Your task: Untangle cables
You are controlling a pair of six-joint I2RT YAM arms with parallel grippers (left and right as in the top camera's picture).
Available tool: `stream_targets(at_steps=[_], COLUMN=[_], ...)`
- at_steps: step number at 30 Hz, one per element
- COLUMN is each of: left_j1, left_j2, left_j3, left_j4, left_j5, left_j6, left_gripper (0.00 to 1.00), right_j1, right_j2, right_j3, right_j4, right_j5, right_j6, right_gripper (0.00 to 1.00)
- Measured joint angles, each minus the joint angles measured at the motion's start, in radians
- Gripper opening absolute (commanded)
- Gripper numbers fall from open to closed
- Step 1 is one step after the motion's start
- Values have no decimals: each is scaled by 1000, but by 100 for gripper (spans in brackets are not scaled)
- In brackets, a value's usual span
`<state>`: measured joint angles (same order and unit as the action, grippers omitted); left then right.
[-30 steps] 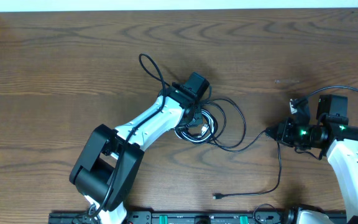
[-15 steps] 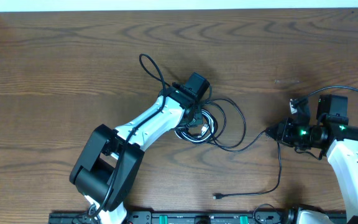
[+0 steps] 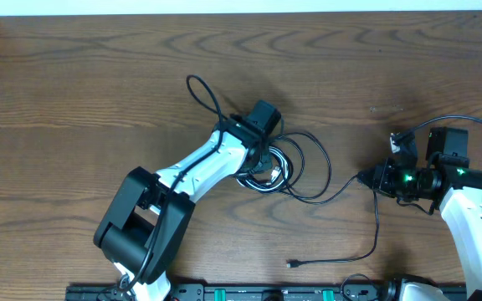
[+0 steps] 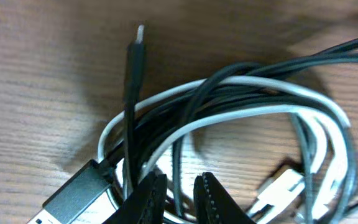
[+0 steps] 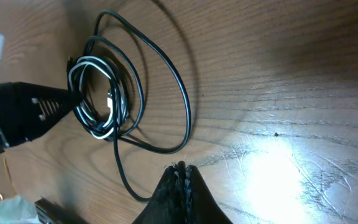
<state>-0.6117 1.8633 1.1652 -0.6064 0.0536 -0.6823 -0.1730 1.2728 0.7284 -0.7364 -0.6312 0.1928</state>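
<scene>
Left gripper: we are seeing its two black fingers standing almost together with only a narrow gap showing. A pale strand is running down into that gap, but the gripper is not yet pinching the tangle.
Tangle of thin black and white cables: it is lying in a small coil near the middle of the brown wooden table, right under the left gripper. Wider black loops are spreading to the right of it.
Plug ends: in the left wrist view a slim black plug is pointing away from the fingers at the far side of the coil. A flat grey plug is lying left of the fingers, and a small white plug is resting inside the coil on the right.
Right gripper: we are finding its fingers pressed fully together, pointing left toward the tangle from well to the right.
Long black cable: it is leaving the loops and reaching the right gripper's tip. From beside the gripper a black cord is trailing toward the near edge and ending in a small free plug. We are not able to tell whether the fingers are clamping it.
Arms: the white and black left arm is stretching from the near left to the coil. The right arm is standing at the right edge, with green lights glowing at its wrist.
</scene>
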Motion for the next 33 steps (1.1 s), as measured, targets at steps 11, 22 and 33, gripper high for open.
stream_targets(at_steps=[11,22,33], left_j1=[-1,-1,-1], left_j2=[-1,-3,-3], left_j3=[-84,-88,-92], left_j4=[166,173,207], left_j5=[-3,-4,-4], left_j6=[-25,-26,-28], left_gripper=[22,22,22], right_j1=[0,0,0], right_j2=[0,0,0], right_j3=[0,0,0], right_j4=[0,0,0], right_j5=[0,0,0], right_j6=[0,0,0], right_gripper=[1,1,1])
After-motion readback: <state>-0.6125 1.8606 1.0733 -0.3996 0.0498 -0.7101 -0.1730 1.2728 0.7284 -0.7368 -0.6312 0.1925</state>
